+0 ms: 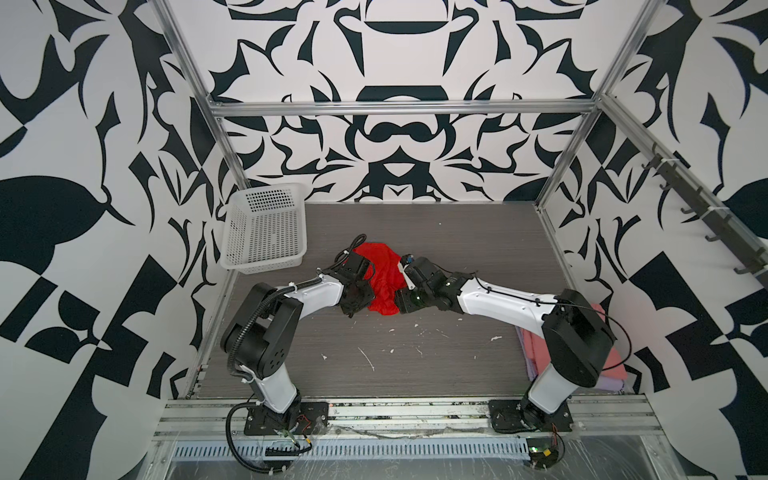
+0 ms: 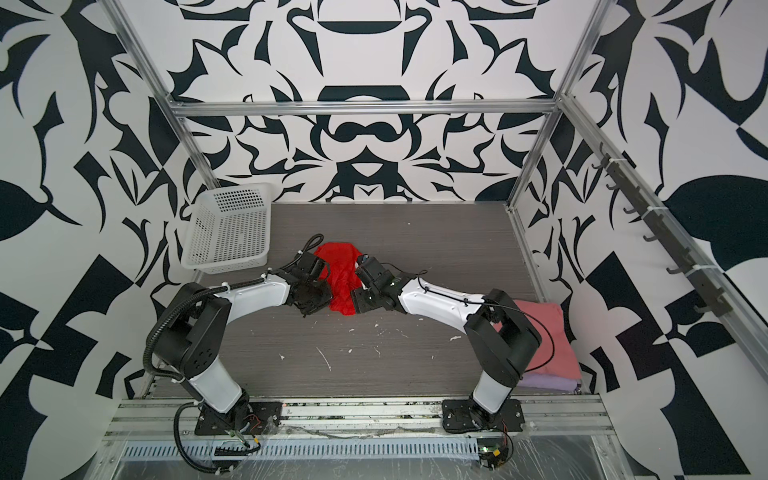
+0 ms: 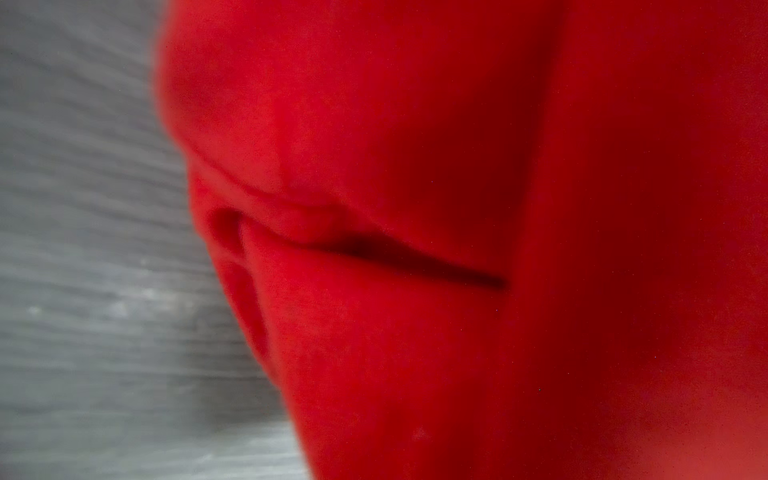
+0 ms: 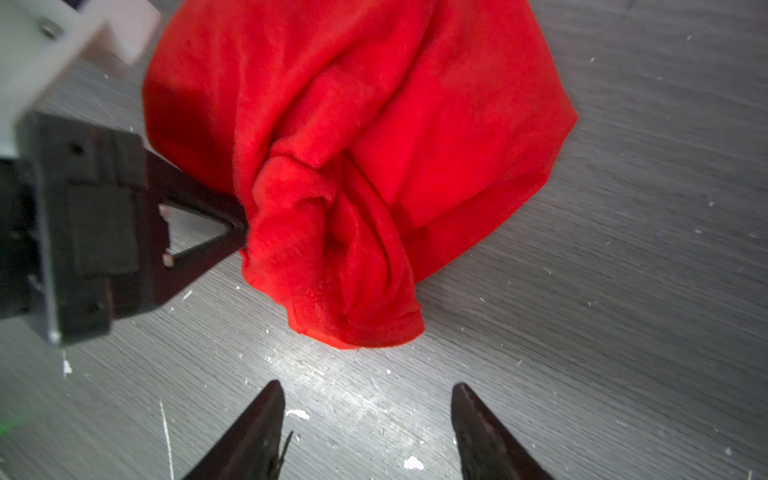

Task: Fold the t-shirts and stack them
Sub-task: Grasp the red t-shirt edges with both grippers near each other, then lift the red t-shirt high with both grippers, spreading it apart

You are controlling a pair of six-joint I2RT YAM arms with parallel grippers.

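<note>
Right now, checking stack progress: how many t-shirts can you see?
3. The red t-shirt lies crumpled centrally; the pink t-shirt sits folded on the lavender t-shirt at the right edge of the table. The right arm may hide more.

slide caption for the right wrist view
Left gripper shut on the crumpled red t-shirt; right gripper open over the table.

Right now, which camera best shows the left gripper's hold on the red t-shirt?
Right wrist view: the left gripper is shut on a bunched fold of the red t-shirt. Both top views hide its fingertips; left wrist view shows only blurred red cloth.
</note>
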